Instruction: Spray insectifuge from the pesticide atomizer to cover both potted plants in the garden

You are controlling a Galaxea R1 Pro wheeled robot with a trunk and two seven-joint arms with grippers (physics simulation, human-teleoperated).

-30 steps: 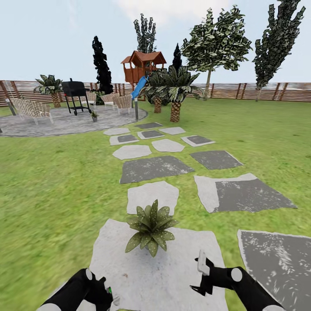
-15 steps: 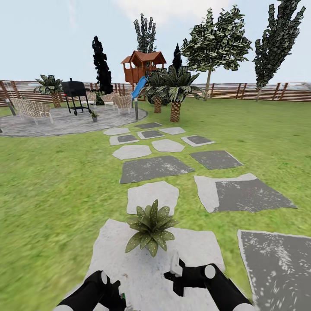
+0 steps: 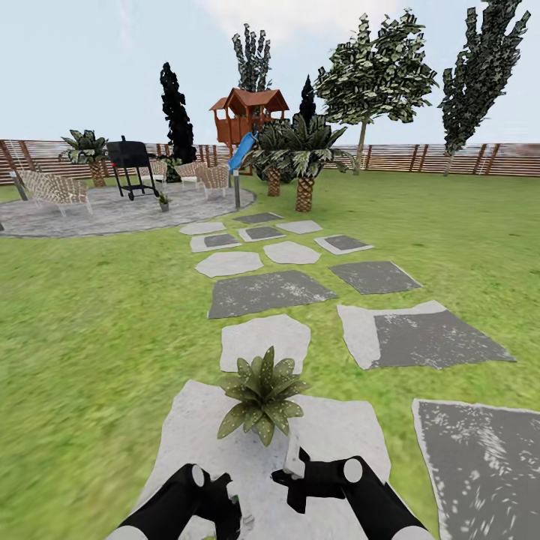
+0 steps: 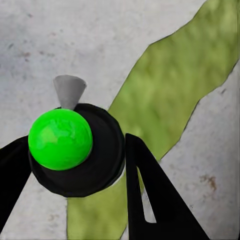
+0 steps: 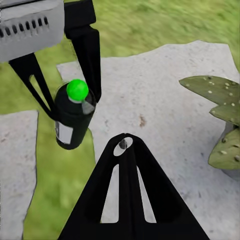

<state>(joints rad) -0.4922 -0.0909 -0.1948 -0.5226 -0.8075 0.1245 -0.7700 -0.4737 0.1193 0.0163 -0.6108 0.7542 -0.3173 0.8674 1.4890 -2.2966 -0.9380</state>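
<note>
Head view: potted plant (image 3: 262, 394), leaves dotted with whitish insectifuge (image 3: 279, 411), stands on pale stepping stone (image 3: 337, 435) amid lawn. Left gripper (image 3: 229, 510) and right gripper (image 3: 294, 461) low, near each other, just short of plant.
Left wrist view: jaws closed on pesticide atomizer (image 4: 75, 150), green mark up.
Right wrist view: right gripper (image 5: 124, 150) jaws together, holding nothing; atomizer just beside them, above stone edge and grass strip.

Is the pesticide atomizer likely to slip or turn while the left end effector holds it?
The pesticide atomizer looks rigid, round and smooth, so it may rotate between the left end effector fingers. It seems small and probably light, so dropping is unlikely. Set on the stepping stone, its narrow upright body might tip.
</note>
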